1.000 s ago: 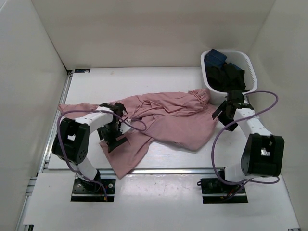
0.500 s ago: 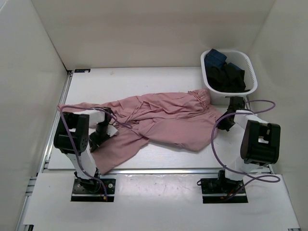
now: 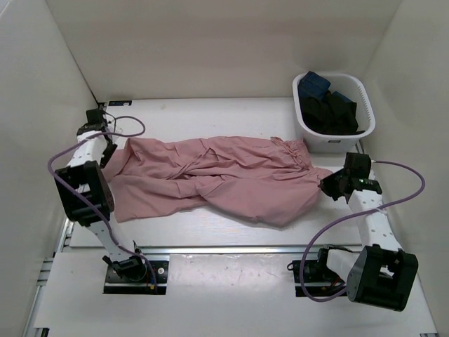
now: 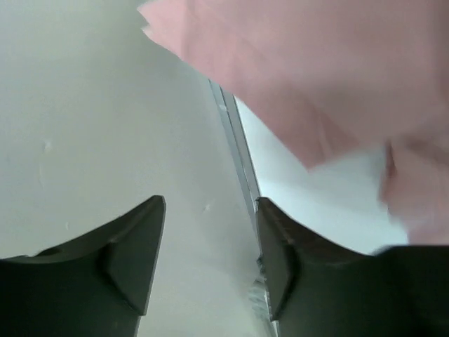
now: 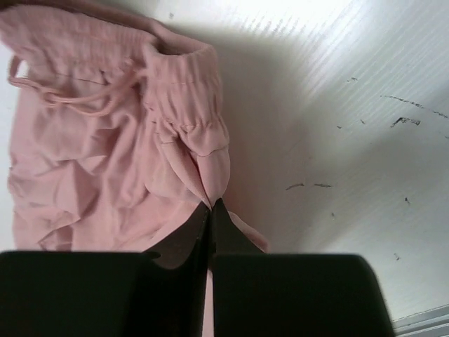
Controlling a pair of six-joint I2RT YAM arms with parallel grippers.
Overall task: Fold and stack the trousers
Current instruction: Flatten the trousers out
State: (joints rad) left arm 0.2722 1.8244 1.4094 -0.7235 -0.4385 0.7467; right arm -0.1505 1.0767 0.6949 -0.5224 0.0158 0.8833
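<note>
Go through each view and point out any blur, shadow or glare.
Top external: sharp and evenly lit, only soft shadows around the trousers. Left wrist: out of focus, the trousers a pink smear, the left gripper dark and soft-edged. Right wrist: sharp on the waistband, a shadow on the table beside it, glare at the top, the right gripper a black silhouette.

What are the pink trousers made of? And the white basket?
The trousers look like thin, soft cloth with a matte finish, maybe cotton or linen. They wrinkle, bunch up and pucker at the waist. The basket looks like hard white plastic, smooth with a slight sheen. It keeps a stiff shape and has a thick rim.
</note>
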